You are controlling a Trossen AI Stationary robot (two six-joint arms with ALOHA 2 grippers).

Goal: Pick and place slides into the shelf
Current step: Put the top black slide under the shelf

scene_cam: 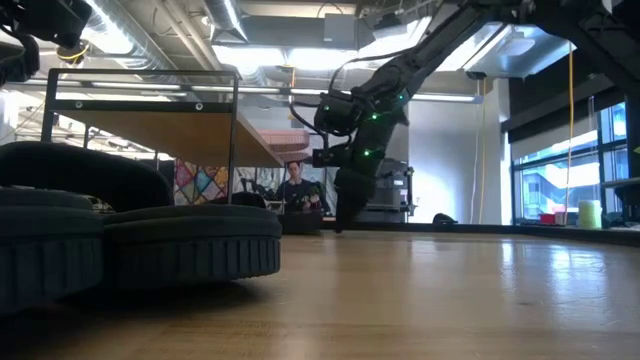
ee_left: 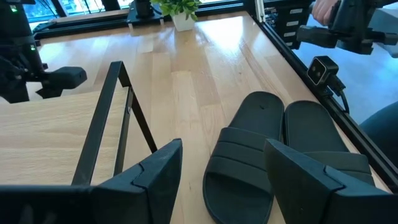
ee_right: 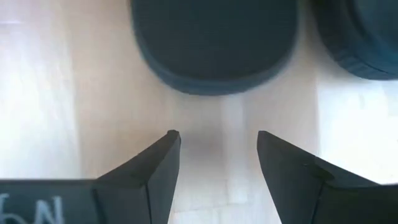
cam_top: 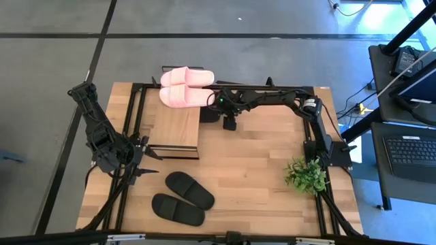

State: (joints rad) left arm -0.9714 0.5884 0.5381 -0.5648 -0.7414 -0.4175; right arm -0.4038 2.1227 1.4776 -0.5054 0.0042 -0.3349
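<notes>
The shelf [cam_top: 175, 126] stands left of the table's centre. A light pink pair of slides [cam_top: 185, 86] lies on the far end of its top board. One black pair [cam_top: 184, 199] lies sole-down on the table near the front edge. My left gripper [cam_top: 151, 163] hovers open at the shelf's near left corner, and the black pair [ee_left: 245, 162] shows beyond its fingers. My right gripper [cam_top: 229, 126] is open, pointing down just right of the shelf. Its wrist view shows the ends of two more black slides [ee_right: 214, 43] on the wood just beyond its fingertips [ee_right: 217, 135]. The high view shows only part of these.
A small potted plant [cam_top: 306, 175] stands by the right arm's base. Black frame rails [cam_top: 136, 116] run along the table's edges. Bare tabletop [cam_top: 266, 156] lies between the shelf and the plant. A person [scene_cam: 295, 185] sits in the room beyond the table.
</notes>
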